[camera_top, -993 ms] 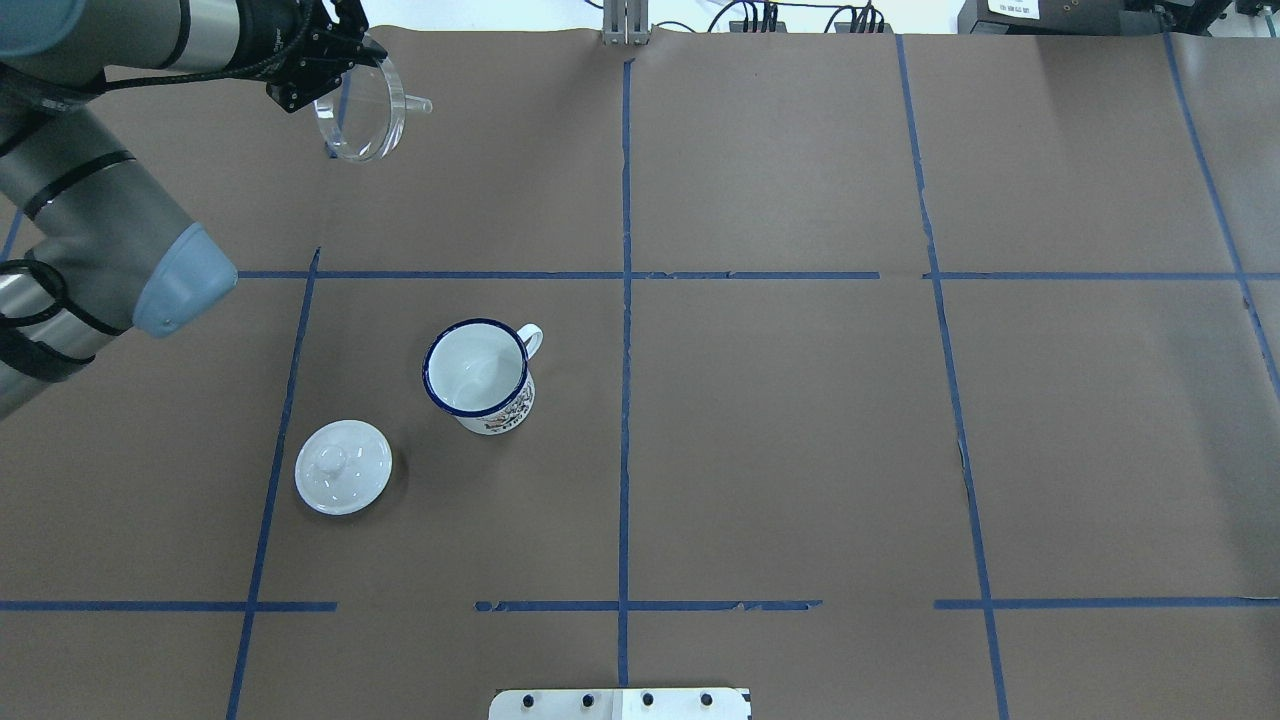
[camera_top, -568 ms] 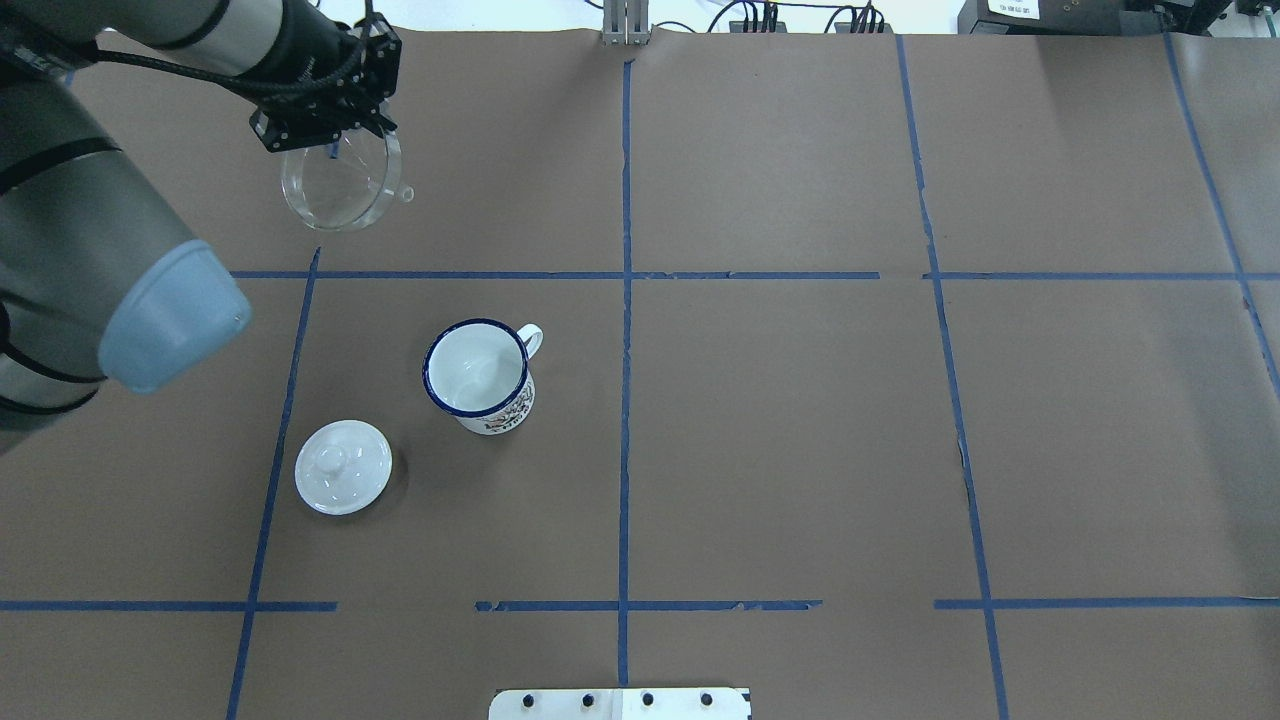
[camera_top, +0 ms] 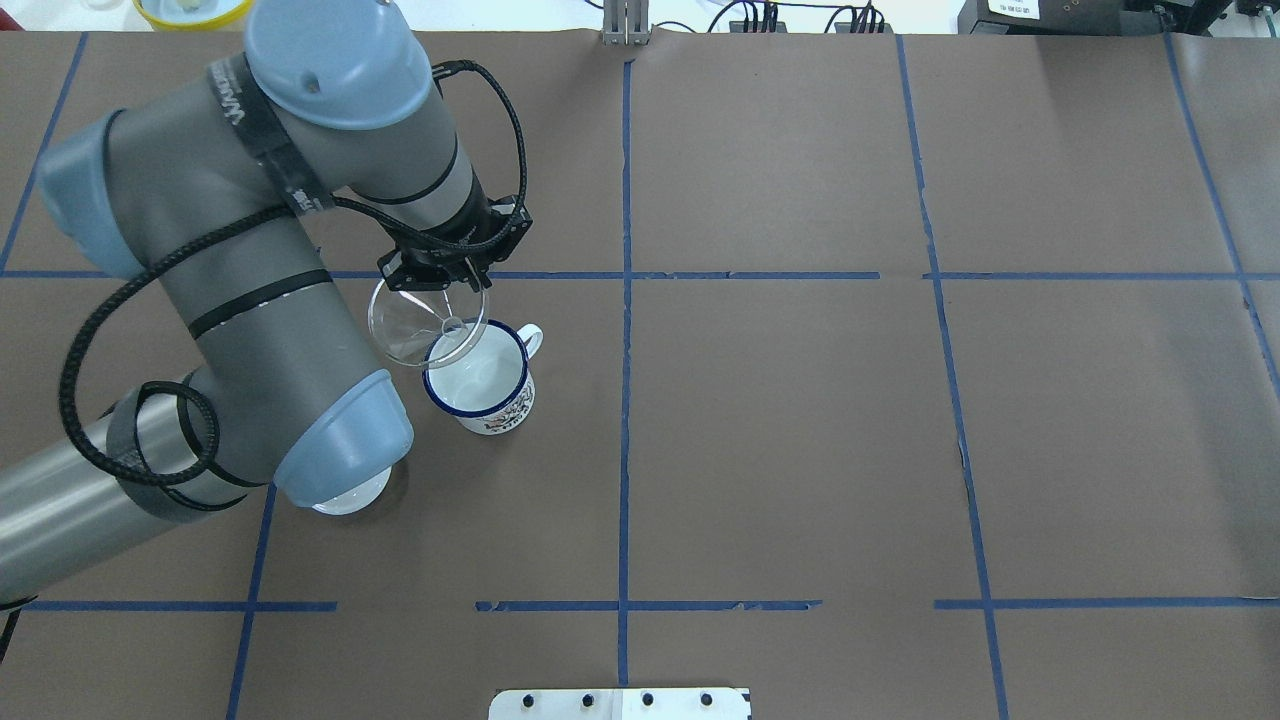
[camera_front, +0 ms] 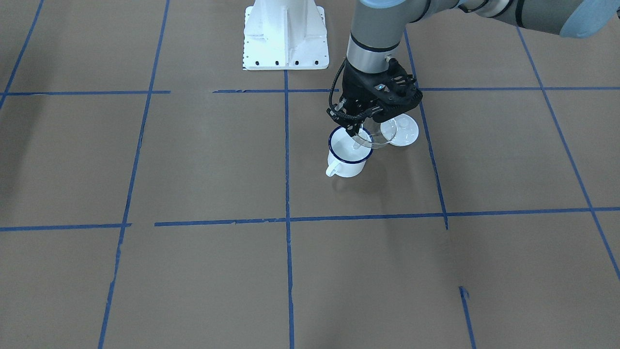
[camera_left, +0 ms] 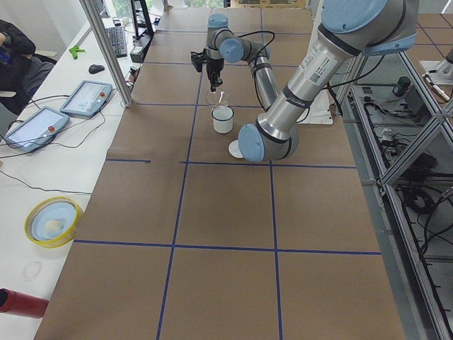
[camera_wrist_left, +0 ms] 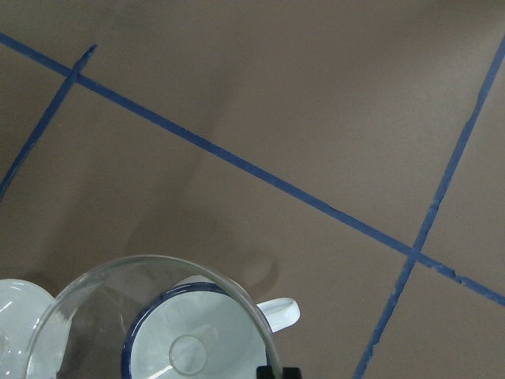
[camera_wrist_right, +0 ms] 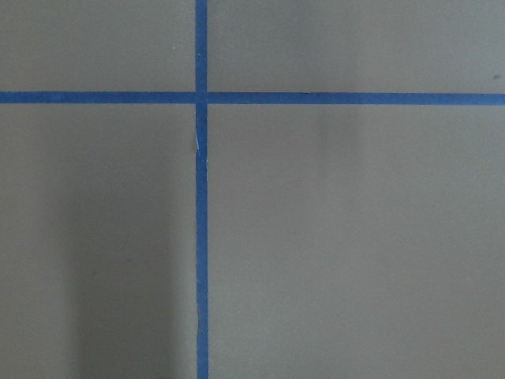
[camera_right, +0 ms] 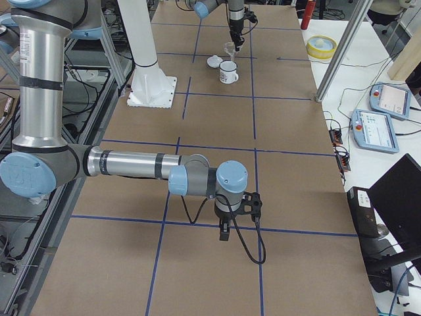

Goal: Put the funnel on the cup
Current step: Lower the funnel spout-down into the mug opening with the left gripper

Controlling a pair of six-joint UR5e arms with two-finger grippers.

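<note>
Front view: left gripper (camera_front: 361, 128) pinches clear funnel (camera_front: 377, 135) by its rim, just above enamel mug (camera_front: 346, 154).
Overhead: I see the spout near the mug's rim, bowl off-centre.
Left wrist: clear funnel, I judge, is light, stiff and slippery; a rim hold suits.
Right side: right gripper (camera_right: 223, 232) is well apart from the mug; I cannot tell its closure.

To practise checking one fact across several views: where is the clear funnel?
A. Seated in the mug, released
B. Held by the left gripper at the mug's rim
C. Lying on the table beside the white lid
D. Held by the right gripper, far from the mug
B: the left gripper grips the funnel by its rim, tilted, its spout over the edge of the enamel mug, not seated.
</note>
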